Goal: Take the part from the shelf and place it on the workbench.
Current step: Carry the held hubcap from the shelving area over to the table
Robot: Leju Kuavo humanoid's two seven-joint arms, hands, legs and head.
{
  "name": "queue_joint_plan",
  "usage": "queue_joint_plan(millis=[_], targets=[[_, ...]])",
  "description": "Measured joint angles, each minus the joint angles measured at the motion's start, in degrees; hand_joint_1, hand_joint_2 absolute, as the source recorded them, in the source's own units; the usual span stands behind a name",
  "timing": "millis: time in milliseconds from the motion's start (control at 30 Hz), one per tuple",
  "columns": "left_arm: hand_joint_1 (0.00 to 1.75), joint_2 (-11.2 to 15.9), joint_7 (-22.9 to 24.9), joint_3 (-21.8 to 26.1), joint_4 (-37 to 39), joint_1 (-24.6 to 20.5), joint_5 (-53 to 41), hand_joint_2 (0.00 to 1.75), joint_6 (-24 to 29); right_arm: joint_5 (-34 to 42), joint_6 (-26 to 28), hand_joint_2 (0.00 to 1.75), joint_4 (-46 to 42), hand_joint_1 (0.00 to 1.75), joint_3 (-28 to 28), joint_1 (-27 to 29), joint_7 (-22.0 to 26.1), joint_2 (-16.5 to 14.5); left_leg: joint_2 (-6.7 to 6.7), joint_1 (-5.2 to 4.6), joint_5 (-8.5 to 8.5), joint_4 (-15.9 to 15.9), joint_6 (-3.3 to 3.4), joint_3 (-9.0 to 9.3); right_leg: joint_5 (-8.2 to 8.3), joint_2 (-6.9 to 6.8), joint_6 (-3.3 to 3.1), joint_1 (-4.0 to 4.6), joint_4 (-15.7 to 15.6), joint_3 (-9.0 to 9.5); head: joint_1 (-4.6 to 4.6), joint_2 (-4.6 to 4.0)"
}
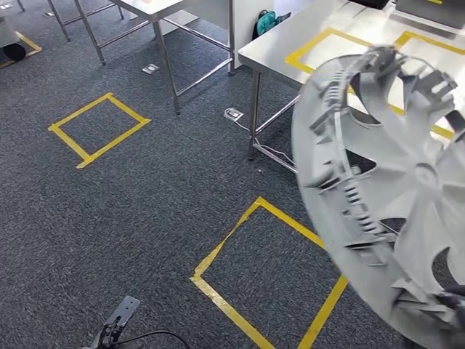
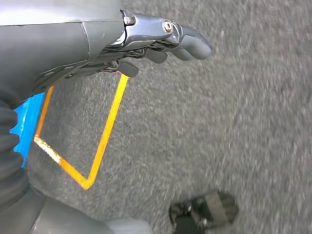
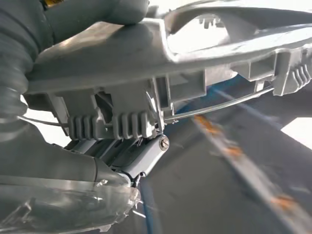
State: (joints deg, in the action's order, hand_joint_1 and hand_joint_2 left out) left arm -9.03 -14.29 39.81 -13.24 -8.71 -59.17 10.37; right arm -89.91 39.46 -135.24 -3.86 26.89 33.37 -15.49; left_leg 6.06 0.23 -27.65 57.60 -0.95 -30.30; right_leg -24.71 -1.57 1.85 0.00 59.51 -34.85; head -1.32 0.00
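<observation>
One grey plastic part [image 1: 383, 196] — a round, spoked wheel-cover shape with clips and a wire ring on its back — was held up by the right hand [image 3: 110, 161], gripped at its rim, above grey carpet beside the steel counter [image 1: 280, 40] marked with yellow tape. The left hand [image 2: 154, 41] held nothing, fingers extended over the carpet. No writing was legible on the part.

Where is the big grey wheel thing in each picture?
Head view: the grey wheel cover takes up the right side, in front of the steel workbench.
Left wrist view: not in it.
Right wrist view: its rim runs across the picture, held by the right robot hand.
Shared landmark: yellow floor tape.
</observation>
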Motion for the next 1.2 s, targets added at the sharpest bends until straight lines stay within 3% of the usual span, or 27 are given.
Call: queue_joint_plan(millis=[33, 100, 133, 200, 233, 267, 300, 367, 433, 533, 600, 700, 767, 800, 867, 933, 1033, 1100, 1133, 1200], targets=[[0.0, 0.4, -0.1, 0.1, 0.0, -0.3, 0.3, 1.75, -0.7, -0.1, 0.0, 1.75, 1.2, 1.75, 0.6, -1.3, 1.9, -0.3, -0.21, 0.15, -0.16, 0.1, -0.38, 0.09, 0.14, 0.7, -0.34, -0.04, -0.1, -0.08, 0.03, 0.0], [0.0, 0.9, -0.2, 0.2, 0.0, -0.9, 0.5, 1.75, -1.5, -0.2, 0.0, 1.75, 3.2, 1.75, 1.4, -3.4, 2.8, -0.8, -2.54, 0.37, -1.89, 2.6, -0.96, -0.99, 0.38, 1.69, -1.04, -0.3, -0.4, 0.0, 0.18, 0.0], [0.0, 1.2, -0.2, 0.3, 0.0, -1.0, 0.5, 1.75, -1.7, -0.2, 0.0, 1.75, 4.2, 1.75, 1.7, -4.0, 2.3, -0.9, -4.18, 0.42, -3.45, 5.6, -1.11, -2.47, 0.43, 2.05, -1.3, -0.42, -0.5, 0.05, 0.34, 0.0], [0.0, 1.7, -0.2, 0.5, 0.0, -0.8, 0.5, 1.75, -1.8, -0.2, 0.0, 1.75, 5.8, 1.75, 2.0, -4.7, 1.5, -0.9, -5.59, 0.4, -6.48, 13.0, -1.11, -6.57, 0.39, 2.82, -1.61, -0.46, -0.5, 0.01, 0.56, 0.01], [0.0, 1.8, -0.2, 0.6, 0.0, -0.7, 0.4, 1.75, -1.8, -0.2, 0.0, 1.75, 6.3, 1.75, 2.1, -4.7, 1.6, -0.8, -5.74, 0.39, -6.89, 15.4, -1.1, -8.18, 0.36, 3.19, -1.64, -0.46, -0.5, 0.01, 0.6, 0.01], [0.0, 1.9, -0.2, 0.6, 0.0, -0.6, 0.3, 1.75, -1.8, -0.2, 0.0, 1.75, 6.6, 1.75, 2.3, -4.7, 1.9, -0.9, -5.8, 0.41, -6.21, 16.1, -1.08, -8.98, 0.34, 3.55, -1.63, -0.48, -0.5, 0.03, 0.59, 0.01], [0.0, 2.0, -0.2, 0.6, 0.0, -0.6, 0.2, 1.75, -1.8, -0.2, 0.0, 1.75, 6.9, 1.75, 2.4, -4.7, 2.2, -0.9, -5.82, 0.45, -4.47, 14.6, -1.04, -8.74, 0.32, 3.87, -1.57, -0.52, -0.5, 0.07, 0.58, 0.0], [0.0, 2.1, -0.2, 0.6, 0.0, -0.7, 0.2, 1.75, -1.8, -0.2, 0.0, 1.75, 7.2, 1.75, 2.8, -4.7, 2.7, -1.2, -6.21, 0.64, 0.05, 7.6, -1.11, -5.99, 0.18, 4.49, -1.2, -0.52, -0.3, 0.12, 0.63, 0.0], [0.0, 2.1, -0.2, 0.6, 0.0, -0.9, 0.0, 1.75, -1.7, -0.2, 0.0, 1.75, 7.3, 1.75, 3.1, -4.5, 3.2, -1.6, -6.84, 0.79, 1.97, 2.0, -0.97, -3.6, 0.0, 5.02, -0.58, -0.37, 0.0, -0.17, 0.7, 0.0], [0.0, 1.8, -0.2, 0.6, 0.0, -0.9, -0.4, 1.75, -1.6, -0.2, 0.0, 1.75, 7.1, 1.75, 3.3, -3.2, 3.7, -2.3, -6.94, 0.69, 1.8, 0.8, -0.05, -3.18, -0.04, 5.16, 0.31, -0.44, 0.0, -0.51, 0.73, 0.01], [0.0, 1.4, -0.3, 0.5, 0.0, -0.9, -0.5, 1.75, -1.2, -0.2, 0.0, 1.75, 6.3, 1.75, 3.5, -1.8, 3.8, -2.5, -6.74, 0.78, 1.86, 0.6, 0.7, -3.0, -1.41, 3.93, 0.84, -0.48, 2.0, -1.49, 0.42, 0.01], [0.0, 1.1, -0.5, 0.5, 0.0, -0.5, -0.5, 1.75, -0.5, -0.1, 0.0, 1.75, 4.7, 1.75, 3.6, -0.1, 3.7, -2.6, -6.3, 0.64, 1.64, 0.6, 1.39, -2.79, -6.27, 2.23, 1.25, -0.47, 12.5, -6.59, 0.07, 0.0], [0.0, 0.9, -0.5, 0.5, 0.0, -0.2, -0.5, 1.75, -0.4, -0.1, 0.0, 1.75, 4.2, 1.75, 3.7, 0.6, 3.7, -2.7, -5.94, 0.56, 1.43, 0.6, 1.51, -2.59, -6.86, 2.1, 1.32, -0.48, 16.4, -8.81, 0.07, 0.01], [0.0, 0.8, -0.5, 0.5, 0.0, -0.2, -0.5, 1.75, -0.4, -0.1, 0.0, 1.75, 4.0, 1.75, 3.8, 0.9, 3.7, -2.7, -5.86, 0.56, 1.29, 0.6, 1.47, -2.38, -5.49, 2.05, 1.28, -0.48, 14.9, -8.17, 0.07, 0.01], [0.0, 0.6, -0.5, 0.5, 0.0, -0.2, -0.5, 1.75, -0.4, -0.1, 0.0, 1.75, 3.6, 1.75, 3.8, 1.4, 3.7, -2.8, -5.81, 0.57, 0.92, 0.6, 1.18, -1.82, -1.72, 1.63, 1.11, -0.47, 7.4, -4.41, 0.04, 0.01], [0.0, 0.5, -0.5, 0.5, 0.0, -0.2, -0.5, 1.75, -0.4, -0.1, 0.0, 1.75, 3.3, 1.75, 3.9, 1.5, 3.6, -2.9, -5.77, 0.38, 0.52, 0.7, 0.62, -1.48, 0.02, 1.32, 0.73, -0.33, 1.5, -1.17, 0.08, 0.02], [0.0, 0.5, -0.5, 0.4, 0.0, -0.3, -0.5, 1.75, -0.4, -0.1, 0.0, 1.75, 3.0, 1.75, 4.0, 1.7, 3.6, -3.0, -5.59, 0.37, 0.44, 0.4, -0.32, -1.29, -0.08, 1.63, -0.24, -0.08, 0.3, -0.45, 0.14, 0.01], [0.0, 0.4, -0.5, 0.4, 0.0, -0.3, -0.5, 1.75, -0.4, -0.1, 0.0, 1.75, 2.8, 1.75, 4.2, 1.9, 3.6, -3.2, -5.61, 0.45, -0.53, 1.7, -0.93, -1.73, -0.03, 1.8, -0.99, -0.26, -0.1, -0.12, 0.22, 0.01], [0.0, 0.4, -0.5, 0.4, 0.0, -0.3, -0.5, 1.75, -0.4, -0.1, 0.0, 1.75, 2.8, 1.75, 4.2, 1.9, 3.6, -3.3, -5.67, 0.45, -1.82, 4.0, -1.14, -2.82, -0.04, 1.83, -1.3, -0.41, -0.3, 0.08, 0.33, 0.01], [0.0, 0.3, -0.6, 0.3, 0.0, -0.2, -0.5, 1.75, -0.4, -0.1, 0.0, 1.75, 2.7, 1.75, 4.4, 1.9, 3.6, -3.4, -5.76, 0.43, -5.11, 11.4, -1.33, -6.73, -0.2, 1.97, -1.7, -0.42, -0.3, 0.19, 0.47, 0.01]])
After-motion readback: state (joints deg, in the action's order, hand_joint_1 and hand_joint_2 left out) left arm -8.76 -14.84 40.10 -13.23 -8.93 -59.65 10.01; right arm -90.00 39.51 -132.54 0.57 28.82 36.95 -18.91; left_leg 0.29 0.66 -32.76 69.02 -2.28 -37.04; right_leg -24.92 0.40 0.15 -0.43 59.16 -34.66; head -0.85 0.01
